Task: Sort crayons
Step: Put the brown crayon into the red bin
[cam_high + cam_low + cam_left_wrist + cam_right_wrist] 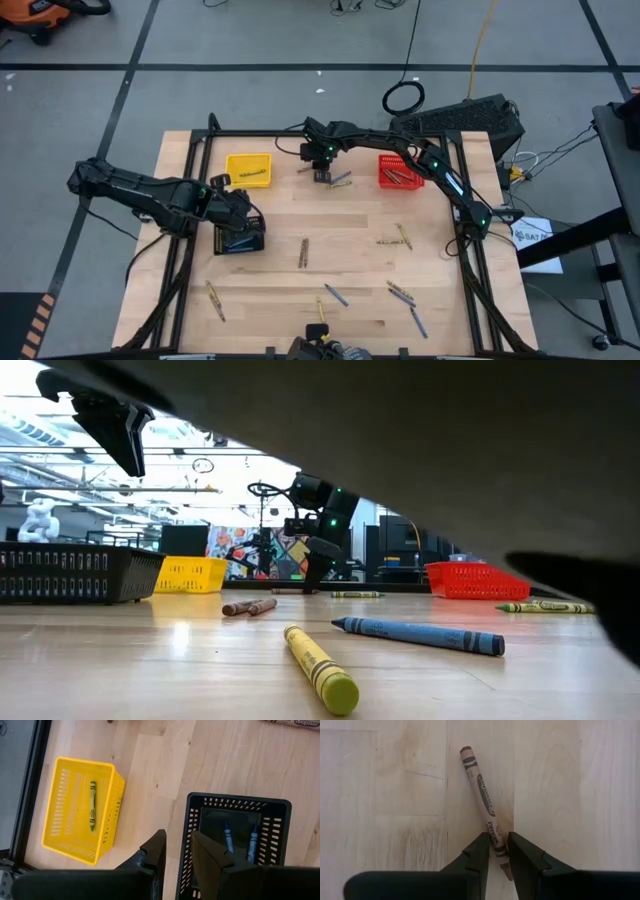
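We note a pale wood counter (350, 270) on a grey floor, with loose crayons (400, 292) scattered over the half nearer the arms' bases side and beyond. The right tool (495, 847) is down at the counter between the yellow basket (248, 169) and the red basket (398, 172); its two fingers pinch the near end of a brown crayon (479, 785), which lies flat on the wood and runs forward and away from the fingertips. A second crayon (341, 181) lies just beside this tool, on the red-basket side. The left tool (175, 852) hangs over the rim of the black basket (272, 817), fingers a little apart with nothing between them. Ahead of it, two blue crayons (228, 837) lie inside the black basket; one green crayon (92, 805) lies in the yellow basket to the side. The red basket holds several crayons.
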